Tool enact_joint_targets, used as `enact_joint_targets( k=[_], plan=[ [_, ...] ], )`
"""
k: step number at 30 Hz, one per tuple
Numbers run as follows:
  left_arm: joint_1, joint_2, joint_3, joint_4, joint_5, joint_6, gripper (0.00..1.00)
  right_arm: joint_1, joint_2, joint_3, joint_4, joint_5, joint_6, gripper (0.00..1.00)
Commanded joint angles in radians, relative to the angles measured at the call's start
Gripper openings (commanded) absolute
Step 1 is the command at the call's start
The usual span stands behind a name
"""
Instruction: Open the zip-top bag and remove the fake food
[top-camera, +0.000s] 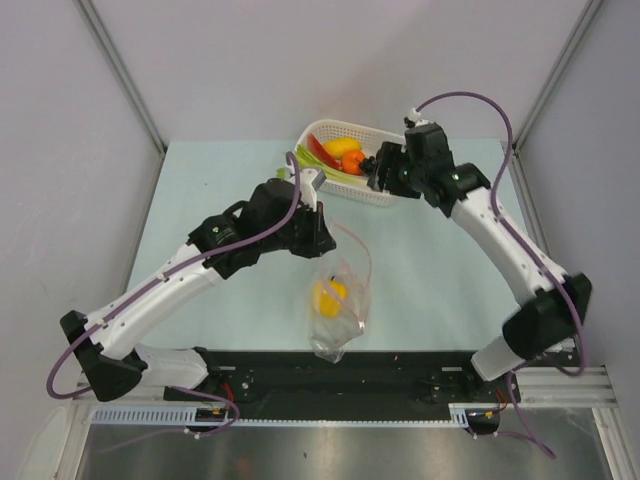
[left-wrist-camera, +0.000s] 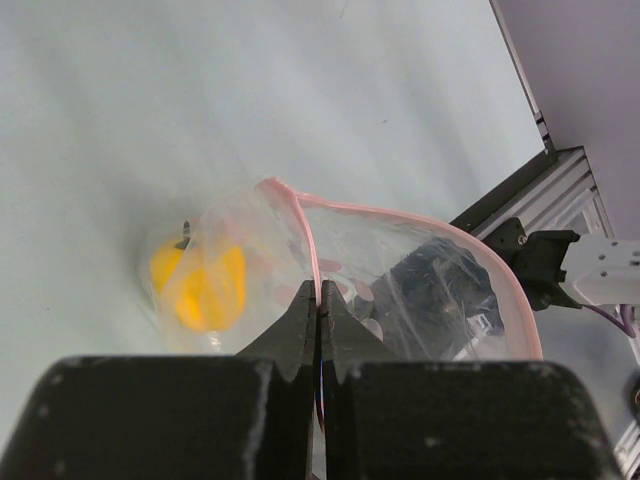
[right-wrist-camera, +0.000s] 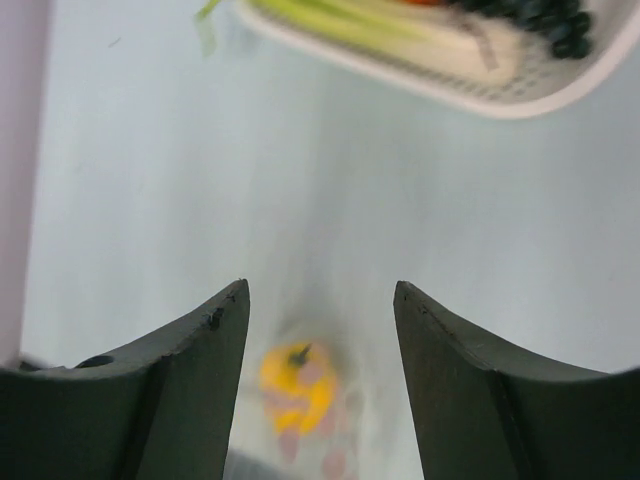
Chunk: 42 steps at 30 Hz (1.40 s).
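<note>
The clear zip-top bag (top-camera: 340, 322) hangs in the middle of the table with its pink zip strip (left-wrist-camera: 312, 240) pulled open into a loop. A yellow fake fruit (top-camera: 329, 294) sits inside it and shows in the left wrist view (left-wrist-camera: 200, 285). My left gripper (top-camera: 325, 240) is shut on the pink strip at the bag's top edge (left-wrist-camera: 318, 300). My right gripper (top-camera: 373, 172) is open and empty above the near side of the basket. In the right wrist view (right-wrist-camera: 320, 300) the yellow fruit (right-wrist-camera: 297, 385) lies blurred far below between the fingers.
A white perforated basket (top-camera: 372, 197) stands at the back centre. It holds a green-white stalk (right-wrist-camera: 420, 35), a red piece (top-camera: 318, 148), a yellow lemon (top-camera: 342, 146), an orange piece (top-camera: 352, 163) and a dark fruit (right-wrist-camera: 540, 14). A black rail (top-camera: 400, 370) runs along the near edge.
</note>
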Motion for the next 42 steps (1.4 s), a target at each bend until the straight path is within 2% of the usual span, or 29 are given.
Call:
enact_joint_targets(
  k=[1, 5, 8, 9, 14, 24, 42],
  plan=[
    [0.004, 0.013, 0.026, 0.066, 0.035, 0.015, 0.0, 0.17, -0.228, -0.08, -0.16, 0.074, -0.006, 0.63],
    [0.006, 0.028, 0.026, 0.08, 0.047, 0.013, 0.0, 0.337, -0.388, -0.106, -0.197, 0.177, 0.09, 0.57],
    [0.004, 0.043, 0.026, 0.092, 0.055, 0.007, 0.0, 0.446, -0.42, -0.108, -0.205, 0.2, 0.15, 0.46],
    [0.004, 0.045, 0.026, 0.095, 0.058, 0.006, 0.0, 0.47, -0.416, -0.106, -0.209, 0.199, 0.158, 0.36],
    [0.004, 0.054, 0.035, 0.111, 0.063, -0.013, 0.0, 0.59, -0.359, -0.12, -0.252, 0.222, 0.204, 0.19],
    [0.001, 0.049, 0.02, 0.135, 0.052, -0.068, 0.0, 0.558, -0.281, -0.172, -0.222, 0.231, 0.294, 0.01],
    [-0.043, 0.06, 0.021, 0.143, -0.029, -0.1, 0.01, 0.501, -0.278, -0.171, -0.113, 0.125, 0.506, 0.0]
  ],
)
